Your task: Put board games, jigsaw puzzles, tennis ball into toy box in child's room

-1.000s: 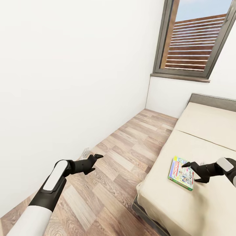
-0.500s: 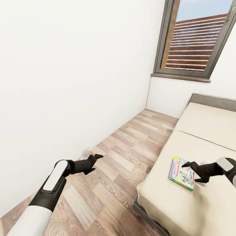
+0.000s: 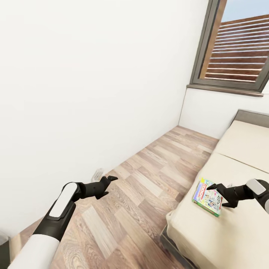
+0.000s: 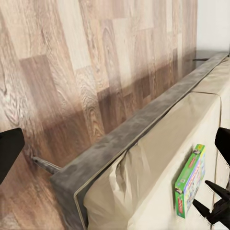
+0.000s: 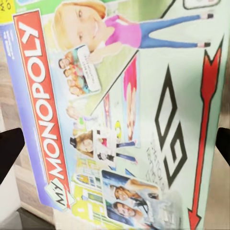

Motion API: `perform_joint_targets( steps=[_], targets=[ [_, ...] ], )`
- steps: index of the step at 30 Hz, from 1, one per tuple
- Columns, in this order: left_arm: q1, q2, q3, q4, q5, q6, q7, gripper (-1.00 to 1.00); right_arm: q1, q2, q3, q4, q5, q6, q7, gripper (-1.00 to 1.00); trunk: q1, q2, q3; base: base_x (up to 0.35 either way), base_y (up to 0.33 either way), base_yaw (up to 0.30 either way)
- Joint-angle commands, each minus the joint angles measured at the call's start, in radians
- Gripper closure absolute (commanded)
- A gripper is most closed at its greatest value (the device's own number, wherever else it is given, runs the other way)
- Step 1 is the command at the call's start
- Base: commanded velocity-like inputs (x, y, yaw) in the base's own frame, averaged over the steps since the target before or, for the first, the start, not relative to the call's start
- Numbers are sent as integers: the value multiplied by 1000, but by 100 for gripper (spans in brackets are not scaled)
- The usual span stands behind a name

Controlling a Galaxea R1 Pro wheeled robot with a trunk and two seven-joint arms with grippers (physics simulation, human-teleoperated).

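One board game (image 3: pixel 206 195), a green-edged printed box, is held above the beige mattress of the bed (image 3: pixel 224 235) near its edge. My right gripper (image 3: pixel 217 196) holds the box by its right part. The right wrist view has the MONOPOLY lid (image 5: pixel 124 115) close up between two black fingertips (image 5: pixel 8 152). My left gripper (image 3: pixel 109 185) stands open over the wood floor, holding nothing. In the left wrist view the box (image 4: pixel 190 180) is held above the mattress beyond the grey bed frame (image 4: pixel 124 139). The toy box and table are out of view.
A white wall (image 3: pixel 74 93) runs along the left, with a small pale fitting (image 3: pixel 98 173) at its base. A strip of plank floor (image 3: pixel 149 179) lies between wall and bed. A grey-framed window (image 3: pixel 239 48) sits above the bed's far end.
The whole picture has shifted to the right, so the camera has turned left. Both arms hold the same pose, and the right gripper keeps hold of the box.
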Motion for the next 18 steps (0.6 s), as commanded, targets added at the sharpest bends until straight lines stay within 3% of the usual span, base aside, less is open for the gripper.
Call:
perform_joint_targets(
  steps=[1, 7, 18],
  targets=[
    [-1, 1, -2, -1, 10, -1, 10, -100, 0, -1, 6, 0, 4, 3, 11, -100, 0, 0, -1, 0, 0, 280],
    [-1, 1, -2, 1, 10, -2, 10, -100, -1, -2, 6, -1, 3, 3, 11, -100, 0, 0, -1, 0, 0, 196],
    [-1, 1, -2, 3, 10, -2, 10, -100, -1, -3, 6, -2, 3, 3, 12, -100, 0, 0, -1, 0, 0, 53]
  ],
)
